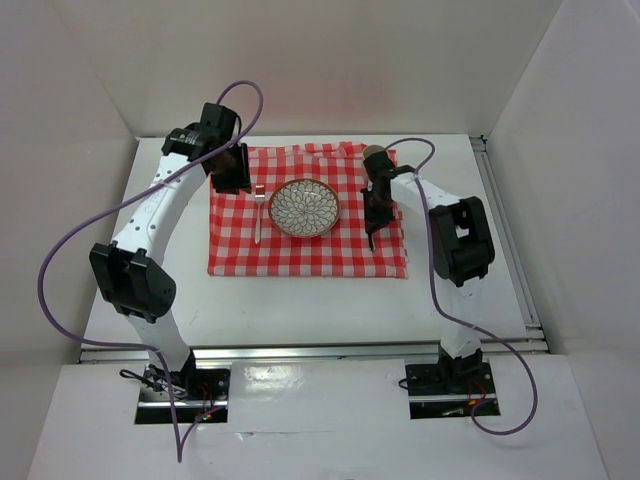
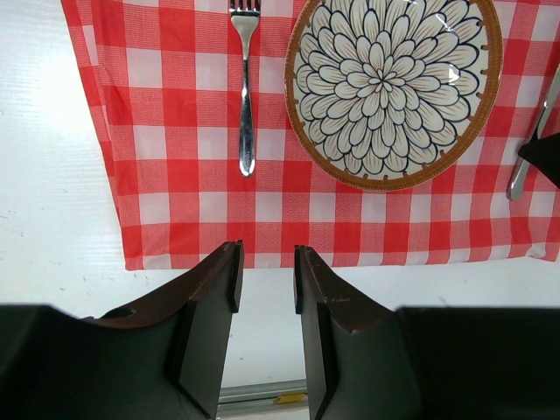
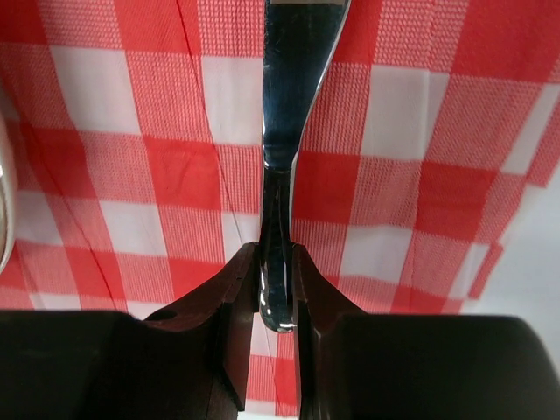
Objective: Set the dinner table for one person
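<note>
Reaching from the near edge of the large, smooth white rectangular bench [image 1: 300, 310], two white-and-black arms stood over a red-and-white checked cloth [image 1: 310, 255] spread flat across the middle of the bench. The right claw [image 3: 277, 284], the nearer of the two, was clamped tight on the handle end of a slim polished metal utensil [image 3: 278, 131] to the right of the plate, close to the cloth's right edge. The utensil's shaft ran away from the fingers over the checks. Its head was cut off by the frame, and whether it rested on the fabric could not be told. At the centre of the cloth sat a round plate [image 1: 303, 207] with a dark-blue petal pattern and a brown rim. Just to its left lay a silver fork [image 2: 246, 105], flat on the cloth, apart from the plate, tines pointing away from the arms' bases. Farthest back, the left claw [image 2: 266, 262] hung raised over the cloth's far left corner, its dark fingers parted by a narrow gap and holding nothing.
</note>
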